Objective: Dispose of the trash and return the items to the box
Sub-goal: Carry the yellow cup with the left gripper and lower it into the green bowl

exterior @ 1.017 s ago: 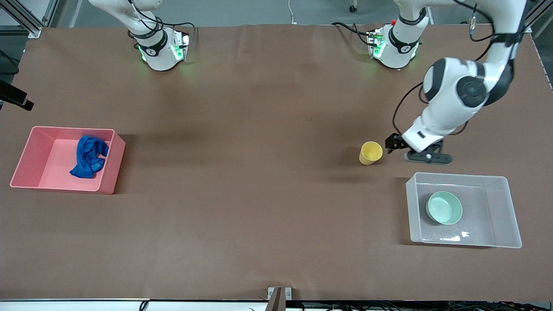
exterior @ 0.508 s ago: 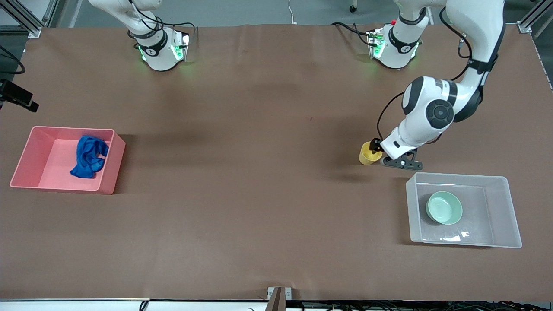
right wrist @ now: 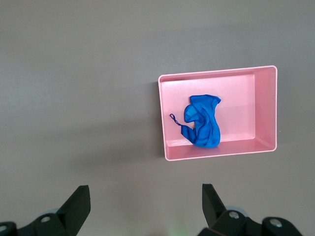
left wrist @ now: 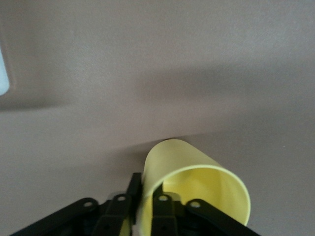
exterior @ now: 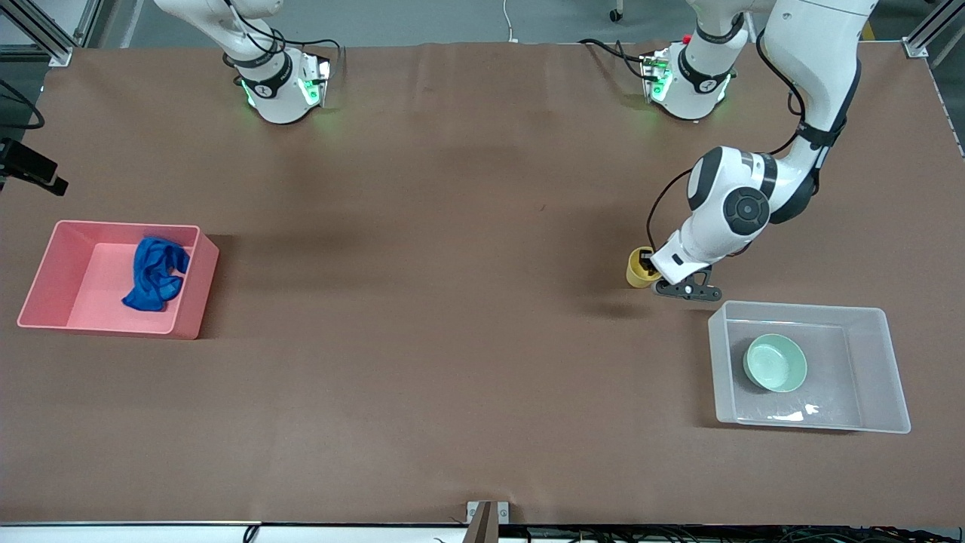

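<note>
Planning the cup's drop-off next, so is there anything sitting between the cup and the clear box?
Nothing visible does. The left tool is at the cup, one finger inside the rim and one outside. Only bare table separates the cup from the clear box. Inside the box, the bowl leaves open floor beside it.

the table [exterior: 452, 339] is plain matte brown, and on it the cup [exterior: 638, 271] is pale yellow, its inside the same yellow in the left wrist view [left wrist: 197, 184], with the black fingers [left wrist: 162, 216] of the left gripper [exterior: 650, 265] at its rim. the rag [exterior: 154, 273] is royal blue with a thin blue string [right wrist: 175, 119], lying in a pink bin [exterior: 45, 279], while the bowl [exterior: 775, 363] is pale mint green inside the translucent whitish box [exterior: 882, 377]. the arms [exterior: 735, 211] are glossy white with black joints and green lights at their bases, and the right gripper [right wrist: 147, 211] shows black fingers.
</note>
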